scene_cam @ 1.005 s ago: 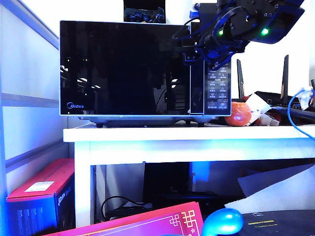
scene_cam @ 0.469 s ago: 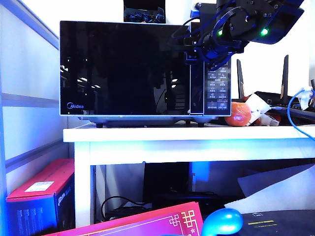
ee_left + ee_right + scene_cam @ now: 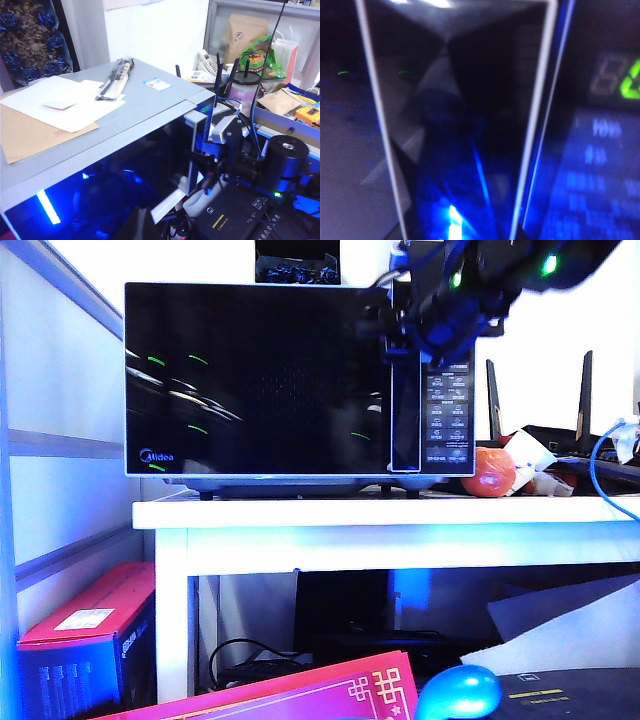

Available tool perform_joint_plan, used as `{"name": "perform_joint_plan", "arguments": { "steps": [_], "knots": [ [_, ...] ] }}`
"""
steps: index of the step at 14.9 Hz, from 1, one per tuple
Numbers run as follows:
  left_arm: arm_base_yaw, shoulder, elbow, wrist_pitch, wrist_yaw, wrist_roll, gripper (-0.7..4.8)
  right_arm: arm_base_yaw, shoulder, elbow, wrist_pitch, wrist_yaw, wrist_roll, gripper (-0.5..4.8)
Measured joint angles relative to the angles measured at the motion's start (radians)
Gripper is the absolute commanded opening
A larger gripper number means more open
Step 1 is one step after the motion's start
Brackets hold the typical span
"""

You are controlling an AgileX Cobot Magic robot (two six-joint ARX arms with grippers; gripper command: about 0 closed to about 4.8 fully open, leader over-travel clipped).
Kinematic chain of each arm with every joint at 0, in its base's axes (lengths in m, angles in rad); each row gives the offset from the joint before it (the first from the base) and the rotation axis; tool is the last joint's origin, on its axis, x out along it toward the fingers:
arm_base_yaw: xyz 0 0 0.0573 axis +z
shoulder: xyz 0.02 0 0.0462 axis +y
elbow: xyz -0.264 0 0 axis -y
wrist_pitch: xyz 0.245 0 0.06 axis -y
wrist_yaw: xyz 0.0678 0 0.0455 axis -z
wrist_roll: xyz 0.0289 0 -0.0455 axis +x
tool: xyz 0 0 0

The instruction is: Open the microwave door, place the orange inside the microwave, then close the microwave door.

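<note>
**Right gripper at the microwave's handle strip, orange waiting on the table**

The microwave [image 3: 300,380] stands on a white table [image 3: 400,525], its door [image 3: 255,380] filling most of the front, with the Midea logo at the lower left corner. The right gripper [image 3: 405,325] is up at the top of the vertical handle strip [image 3: 404,410], which runs between the glass panel and the column of buttons [image 3: 447,420]. The right wrist view looks straight at that strip [image 3: 460,125], a glossy dark bar with thin silver edges, with the green display [image 3: 631,80] just to one side. In the left wrist view the right gripper [image 3: 202,167] sits against the strip [image 3: 196,150], with dark finger parts on either side of it, so the jaws appear to be closed on the handle. The strip's near edge seems to stand slightly proud of the control panel there, though whether the door is actually ajar cannot be told.

The orange [image 3: 491,471] lies on the table just right of the microwave's lower right corner, well below the right gripper and untouched by it. A crumpled white paper cup [image 3: 530,455] is just beside it on the right.

The left gripper [image 3: 142,227] shows only as a dark edge near the front of the glass, and its jaws cannot be made out.
</note>
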Motion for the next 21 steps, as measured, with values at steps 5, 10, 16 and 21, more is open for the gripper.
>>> {"name": "perform_joint_plan", "arguments": {
  "steps": [5, 10, 16, 21],
  "knots": [
    [0.000, 0.000, 0.000, -0.001, 0.000, 0.000, -0.05, -0.001, -0.043, 0.001, -0.022, -0.048, -0.039, 4.72],
    [0.000, 0.000, 0.000, -0.002, 0.000, 0.000, -0.05, -0.001, -0.113, 0.004, -0.048, -0.107, -0.065, 4.71],
    [0.000, 0.033, 0.000, 0.050, 0.000, 0.000, -0.05, -0.007, -0.154, 0.008, -0.091, -0.263, -0.068, 4.59],
    [0.000, 0.130, -0.001, 0.195, 0.000, -0.001, -0.05, -0.007, -0.175, 0.007, -0.129, -0.292, -0.068, 4.58]
  ]
}}
